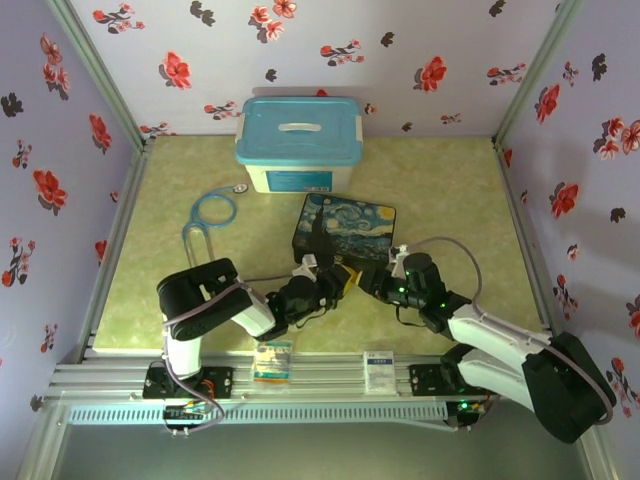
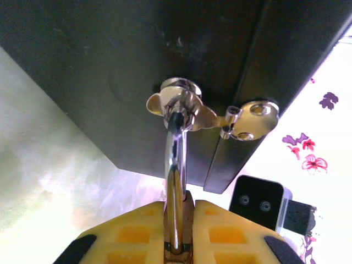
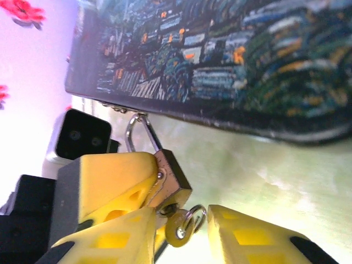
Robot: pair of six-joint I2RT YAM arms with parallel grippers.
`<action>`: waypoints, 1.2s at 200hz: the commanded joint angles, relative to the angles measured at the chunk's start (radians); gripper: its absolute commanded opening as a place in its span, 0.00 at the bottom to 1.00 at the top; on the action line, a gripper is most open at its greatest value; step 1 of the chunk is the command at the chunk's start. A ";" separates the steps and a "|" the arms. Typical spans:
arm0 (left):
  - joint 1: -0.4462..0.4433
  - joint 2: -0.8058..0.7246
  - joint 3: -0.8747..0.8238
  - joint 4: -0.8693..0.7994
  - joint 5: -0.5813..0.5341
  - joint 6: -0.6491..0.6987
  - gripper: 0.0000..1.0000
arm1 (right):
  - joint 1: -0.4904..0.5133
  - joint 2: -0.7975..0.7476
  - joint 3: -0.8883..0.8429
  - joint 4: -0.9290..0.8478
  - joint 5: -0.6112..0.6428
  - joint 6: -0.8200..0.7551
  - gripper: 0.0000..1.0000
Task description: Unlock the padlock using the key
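Observation:
The brass padlock (image 3: 175, 175) hangs by its silver shackle (image 2: 175, 159) from the hasp (image 2: 181, 103) on the front of the starry-night box (image 1: 346, 224). My left gripper (image 2: 179, 208) is shut on the padlock's body, its yellow fingers (image 2: 135, 234) pressed against both sides. The key (image 3: 179, 231), with a round head and a small ring (image 3: 193, 216), sticks out of the padlock's bottom. My right gripper (image 3: 184, 237) is open around the key's head, and its right finger (image 3: 247, 236) stands a little clear of the ring. In the top view the left gripper (image 1: 338, 280) and the right gripper (image 1: 368, 280) meet just in front of the box.
A white storage bin with a blue lid (image 1: 298, 140) stands at the back. A blue looped cord (image 1: 210, 215) lies to its left on the green mat. Two small packets (image 1: 272, 360) rest on the front rail. Flowered walls close in both sides.

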 commanded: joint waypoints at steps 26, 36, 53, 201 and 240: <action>-0.010 -0.018 0.106 0.080 0.023 0.012 0.00 | 0.007 -0.060 -0.040 0.113 0.024 0.098 0.13; -0.011 -0.011 0.105 0.082 0.023 0.001 0.00 | 0.007 -0.075 -0.049 0.102 0.040 0.095 0.10; -0.013 -0.008 0.096 0.082 0.016 -0.007 0.00 | 0.006 -0.094 -0.064 0.093 0.070 0.100 0.08; -0.024 0.012 0.086 0.077 -0.007 -0.023 0.00 | 0.056 -0.139 0.174 -0.548 0.290 -0.120 0.46; -0.022 0.024 0.056 0.079 -0.024 -0.036 0.00 | 0.053 -0.113 0.223 -0.617 0.240 -0.335 0.44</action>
